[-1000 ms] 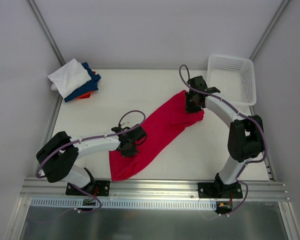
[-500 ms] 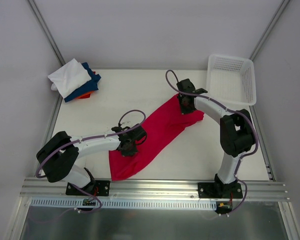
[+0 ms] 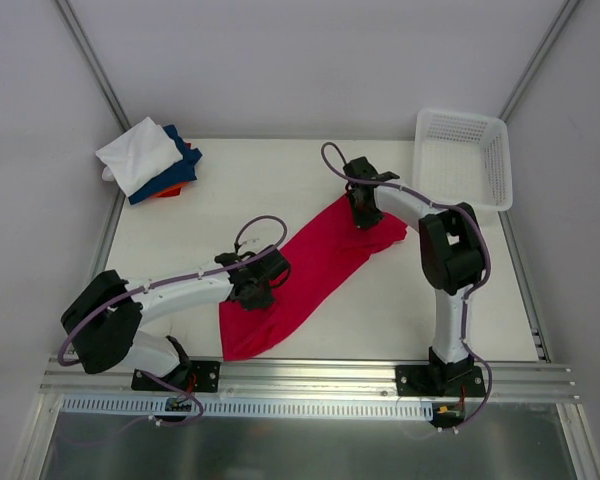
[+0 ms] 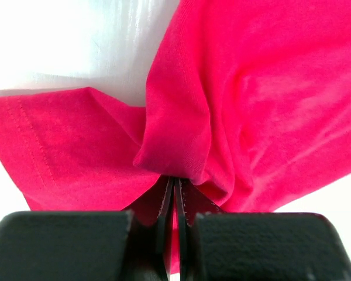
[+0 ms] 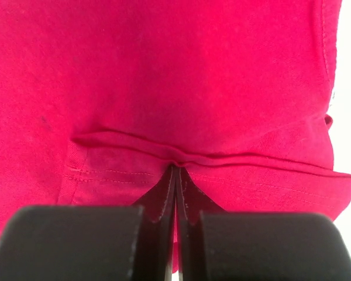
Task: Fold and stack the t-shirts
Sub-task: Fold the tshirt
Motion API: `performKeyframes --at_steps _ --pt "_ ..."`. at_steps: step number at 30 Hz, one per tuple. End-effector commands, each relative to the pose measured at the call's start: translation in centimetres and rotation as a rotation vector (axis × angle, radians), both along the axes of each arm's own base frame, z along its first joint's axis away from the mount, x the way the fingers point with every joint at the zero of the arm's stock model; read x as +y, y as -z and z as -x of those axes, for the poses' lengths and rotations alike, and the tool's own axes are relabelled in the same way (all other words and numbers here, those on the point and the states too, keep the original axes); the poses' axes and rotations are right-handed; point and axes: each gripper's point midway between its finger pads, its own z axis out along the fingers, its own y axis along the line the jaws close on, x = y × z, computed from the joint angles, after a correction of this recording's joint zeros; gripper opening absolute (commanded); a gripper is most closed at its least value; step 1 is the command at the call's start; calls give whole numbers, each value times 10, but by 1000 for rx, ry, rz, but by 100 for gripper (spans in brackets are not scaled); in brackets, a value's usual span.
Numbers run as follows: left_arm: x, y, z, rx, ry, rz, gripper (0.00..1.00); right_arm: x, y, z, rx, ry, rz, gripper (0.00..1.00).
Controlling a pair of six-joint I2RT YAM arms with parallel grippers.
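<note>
Stretching diagonally across the white tabletop [image 3: 260,170], the crimson-red cloth t-shirt [image 3: 325,260] lies well apart from the folded white, blue and orange shirt pile [image 3: 145,157] in the far left corner. My left gripper [image 3: 257,288] pinches a bunched fold at its near side, my right gripper [image 3: 364,210] the far hem; I should carry both edges over together, keeping the cloth taut. Against a second ago, the right one has swung leftward; the left barely moved.
</note>
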Motion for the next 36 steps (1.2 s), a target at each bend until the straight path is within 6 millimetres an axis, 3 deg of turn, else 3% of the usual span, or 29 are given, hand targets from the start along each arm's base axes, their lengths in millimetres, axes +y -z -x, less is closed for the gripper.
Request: performKeyframes --at_steps 1,12,16,25,28,29,30,36 --pt "-1 -18 -5 -52 10 17 0 7 -8 -7 6 -17 -11 1" --pt "11 -14 3 -41 -8 4 0 17 -3 -39 31 -28 -20 1" --pt "17 -9 8 -28 -17 -15 0 24 -11 -62 5 -32 -33 1" --pt "22 -7 14 -10 -25 -16 0 35 -8 -97 -4 -28 -81 1" --pt "19 -10 17 0 -13 2 5 40 -7 -107 -16 -23 -110 1" --pt "18 -13 17 -4 -6 13 16 40 -9 -111 -24 -18 -120 0" --pt "17 -15 17 -6 0 16 19 42 -7 -111 -20 -19 -125 1" --pt "13 -35 15 -58 13 73 30 47 -9 -126 -51 -15 -159 1"
